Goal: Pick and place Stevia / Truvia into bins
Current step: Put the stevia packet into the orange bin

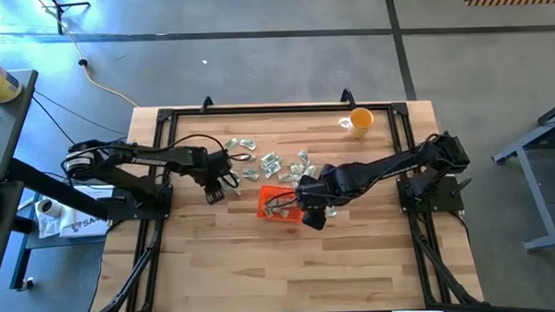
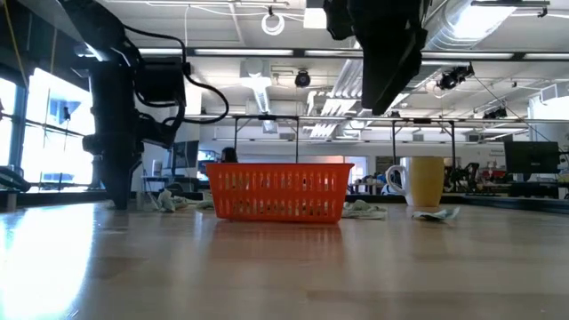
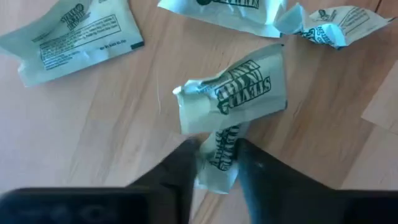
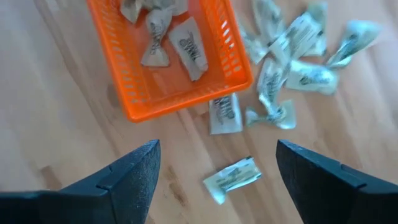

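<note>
Left gripper [image 3: 214, 163] is closing on a pale green and white paper Stevia sachet [image 3: 231, 102], low over the light wooden slatted table [image 1: 263, 268]. The dark fingers [image 3: 180, 168] stand either side of the sachet's near end; a second sachet lies over it ahead of the tips, and the lower one's long axis runs roughly straight out from the claw (it looks crumpled, not flat).

Key relation for the next move: the shallow bright orange-red plastic mesh bin [image 1: 272, 201] lies to the left gripper's right in the high view, near but clearly apart, with bare table and a couple of loose sachets between. My read is that the carry goes sideways toward table centre, then release over the bin.

Right gripper [image 4: 214, 177] hangs above the table just beside the bin, jaws wide and empty. Its wrist view looks down on the bin with a few sachets [image 4: 168, 37] already inside, one sachet touching the bin's outer wall, another lying alone on the wood nearer the claw. The right arm is closer to the bin, so the left arm's path ends near it (collision risk, judging by the high view).

Remaining loose sachets [image 1: 278, 161] cluster on the table just beyond the bin, toward the round yellow-orange cup [image 1: 359, 123].
</note>
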